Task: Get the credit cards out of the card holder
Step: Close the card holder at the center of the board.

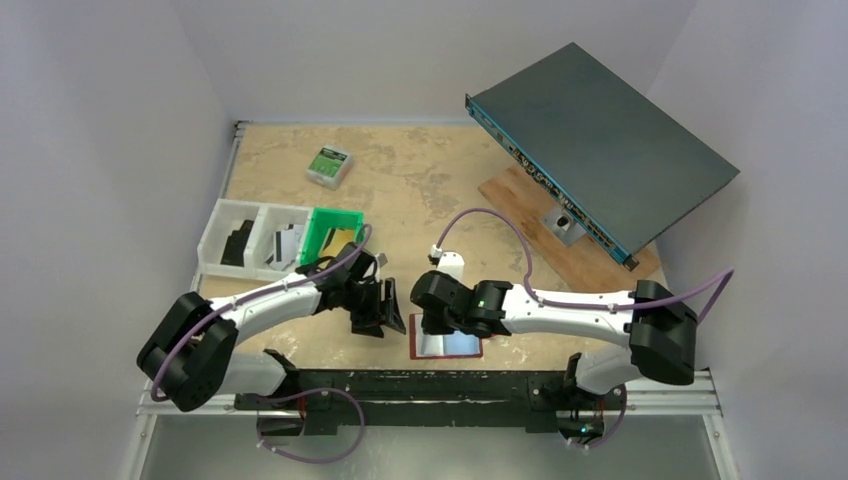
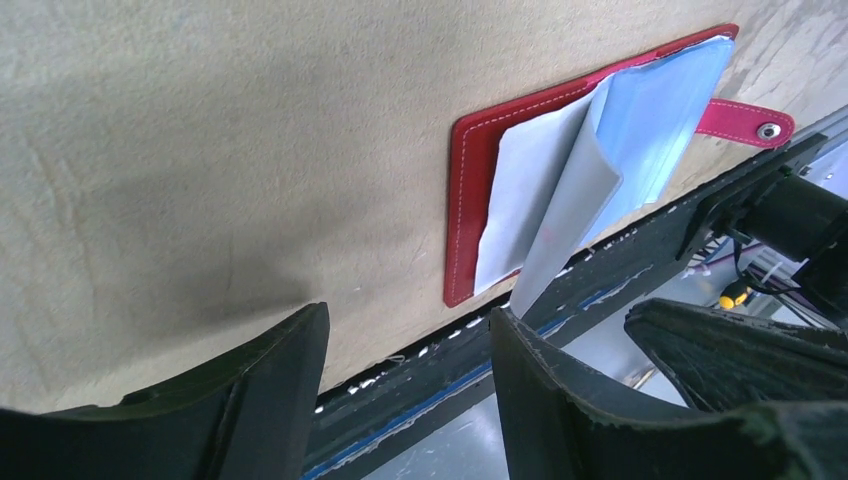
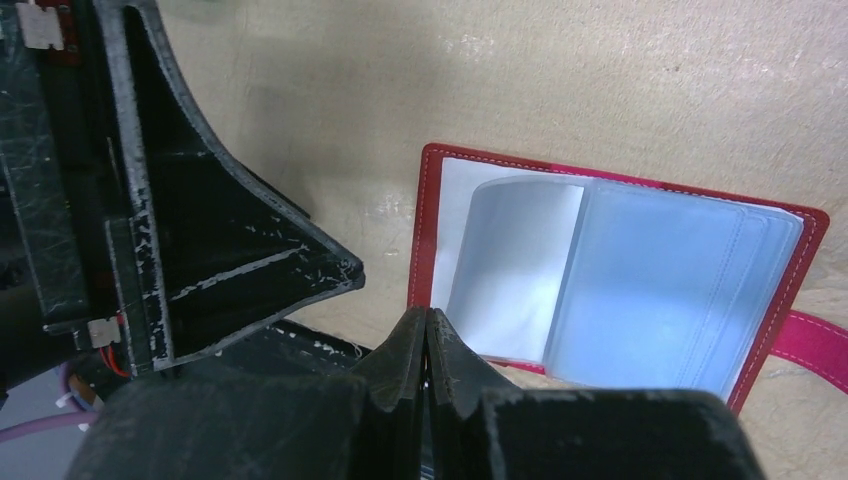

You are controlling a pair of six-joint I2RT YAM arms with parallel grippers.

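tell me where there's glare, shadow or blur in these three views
Top external: even light, but the small red leather-like folding card holder shows little detail and its inside is a bright sheen. Left wrist: the holder is sharp, and a soft dark shadow lies on the tan table. Right wrist: the glossy grey-blue pockets look hazy with reflection.
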